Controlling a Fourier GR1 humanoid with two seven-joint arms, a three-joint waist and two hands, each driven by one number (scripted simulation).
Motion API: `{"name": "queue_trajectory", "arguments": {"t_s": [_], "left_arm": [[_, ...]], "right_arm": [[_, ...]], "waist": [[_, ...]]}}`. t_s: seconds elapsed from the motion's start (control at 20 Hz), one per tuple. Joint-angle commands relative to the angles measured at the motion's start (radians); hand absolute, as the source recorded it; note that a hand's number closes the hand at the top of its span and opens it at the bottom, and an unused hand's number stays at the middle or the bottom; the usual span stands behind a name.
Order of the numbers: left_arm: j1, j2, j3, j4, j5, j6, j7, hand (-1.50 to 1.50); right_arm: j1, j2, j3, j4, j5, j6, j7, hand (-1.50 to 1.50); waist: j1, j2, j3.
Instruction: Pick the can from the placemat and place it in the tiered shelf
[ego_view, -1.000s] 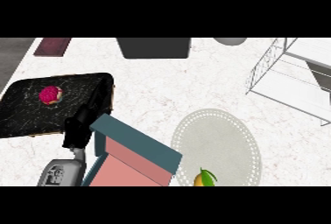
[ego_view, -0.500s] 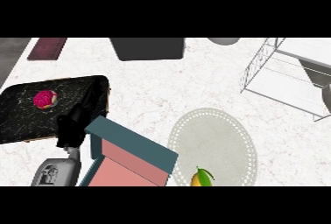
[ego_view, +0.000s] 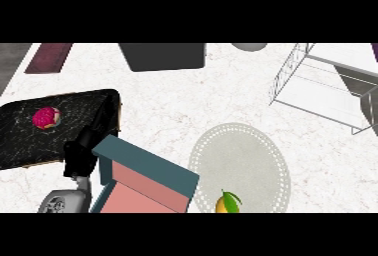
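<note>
Looking steeply down on a white marbled counter (ego_view: 184, 100). Down at the lower left, the left hand (ego_view: 80, 152), black, coming up off a grey forearm (ego_view: 63, 202). Sitting right at the near right edge of a black tray (ego_view: 29, 145) and tucked against the far left corner of a teal box (ego_view: 148, 167) with a pink inside. Partly hidden by that box, so released or clenched: cannot tell. Nothing visibly held. No right hand anywhere in view.

On the tray, toward its far left, a small round pink item (ego_view: 46, 118), well apart from the hand.

Right of the box and just beside it, a round pale grey placemat (ego_view: 240, 155) with a dotted rim, lying flat. At its near edge, a small yellow-orange thing (ego_view: 225, 202) with a green tip, cut off by the lower border. Enough showing to tell that this is a fruit, not the can. On the placemat, not in the shelf.

Up at the far right, the tiered shelf (ego_view: 317, 97), thin wire frame around a white level, well apart from the placemat and from the hand.

Along the far edge, from left to right: a maroon strip (ego_view: 50, 57), a dark grey slab (ego_view: 162, 56) and a grey rounded object (ego_view: 249, 46), only partly in view.
</note>
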Motion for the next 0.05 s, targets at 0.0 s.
{"name": "queue_trajectory", "arguments": {"t_s": [0.0], "left_arm": [[-0.003, 0.029, 0.032, 0.044, 0.022, -0.025, -0.019, 0.0]], "right_arm": [[0.129, 0.029, -0.208, -0.097, -0.216, 0.166, 0.013, -1.5]], "waist": [[-0.014, 0.001, 0.0]]}}
